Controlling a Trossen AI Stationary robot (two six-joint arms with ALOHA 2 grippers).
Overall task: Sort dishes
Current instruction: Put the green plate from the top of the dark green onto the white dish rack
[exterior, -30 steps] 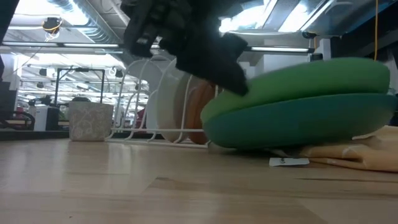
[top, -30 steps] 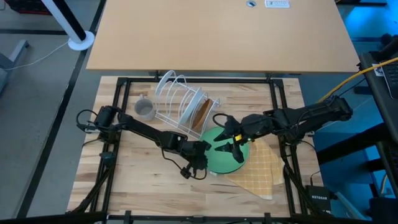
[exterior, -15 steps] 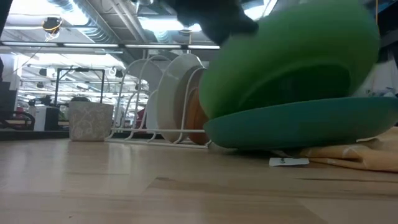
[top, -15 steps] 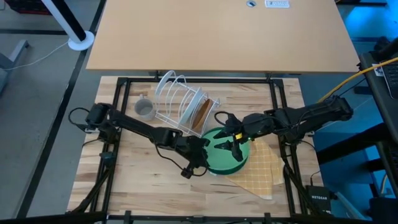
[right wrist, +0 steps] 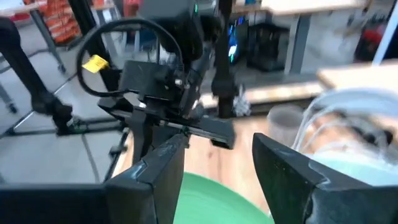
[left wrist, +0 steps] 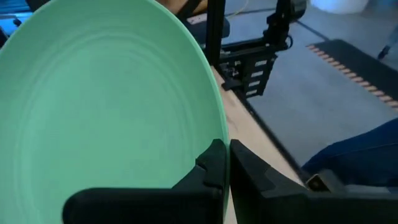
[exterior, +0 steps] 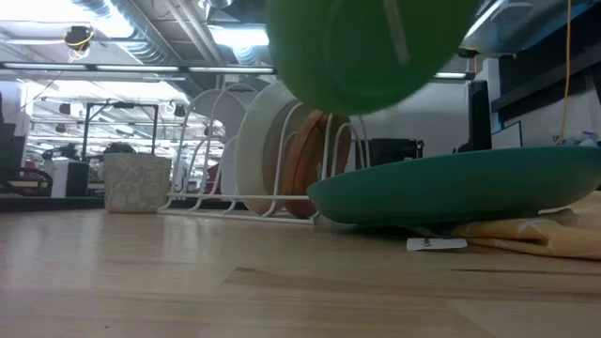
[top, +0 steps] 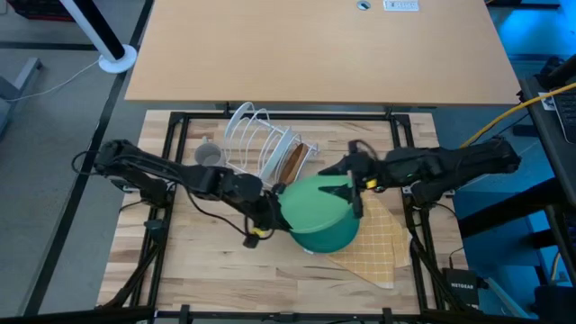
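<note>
My left gripper (top: 273, 211) is shut on the light green plate (top: 315, 202), which is held up in the air, tilted, above the teal plate (top: 331, 238). The low view shows the green plate (exterior: 366, 47) high over the teal plate (exterior: 460, 186). The teal plate rests on the yellow checked cloth (top: 378, 238). My right gripper (top: 354, 186) is open over the green plate's right edge; I cannot tell if it touches. The brown plate (top: 292, 162) stands on edge in the white wire rack (top: 261, 144). The grey mug (top: 210, 157) stands left of the rack. My left gripper pinches the green plate's rim (left wrist: 217, 134) at its left edge, one finger (left wrist: 208, 168) on the upper face and the other (left wrist: 255, 177) on the underside. The fingers come from the table's left. The plate is lifted clear of the teal plate and tilted.
A white plate (exterior: 268, 155) also stands in the rack beside the brown one (exterior: 315, 164). A small white tag (exterior: 437, 244) lies on the table by the cloth. Bare wood lies toward the near edge (top: 225, 279).
My left gripper has gone up and toward the table's left with the green plate, which has come off the teal plate, lifted clear and tipped up. My right gripper has drawn back from the plate's middle toward the far right.
</note>
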